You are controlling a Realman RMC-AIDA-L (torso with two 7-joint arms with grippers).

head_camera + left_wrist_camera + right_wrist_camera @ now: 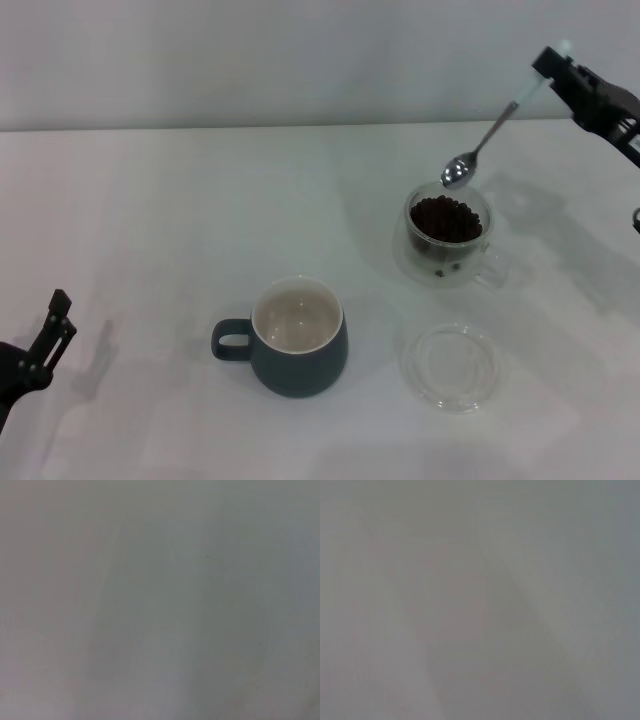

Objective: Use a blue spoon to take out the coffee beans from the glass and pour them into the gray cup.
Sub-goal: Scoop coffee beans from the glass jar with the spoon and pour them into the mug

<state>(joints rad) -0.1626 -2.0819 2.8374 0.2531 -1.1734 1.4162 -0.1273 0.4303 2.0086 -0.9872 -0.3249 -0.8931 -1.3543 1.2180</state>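
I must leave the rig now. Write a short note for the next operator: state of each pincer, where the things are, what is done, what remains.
Right pincer: shut on the blue spoon, holding its handle end up high at the far right; the spoon bowl hangs just above the far rim of the glass.
Left pincer: parked low at the near left, holding nothing.
Coffee beans: all in the glass.
Gray cup: near centre, no beans inside.
Done: spoon picked up and brought over the glass.
Left: scoop the beans, carry them, pour into the gray cup.

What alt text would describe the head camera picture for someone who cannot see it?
The right gripper holds the blue spoon above the glass of coffee beans. The empty gray cup stands nearer, and the left gripper is parked.
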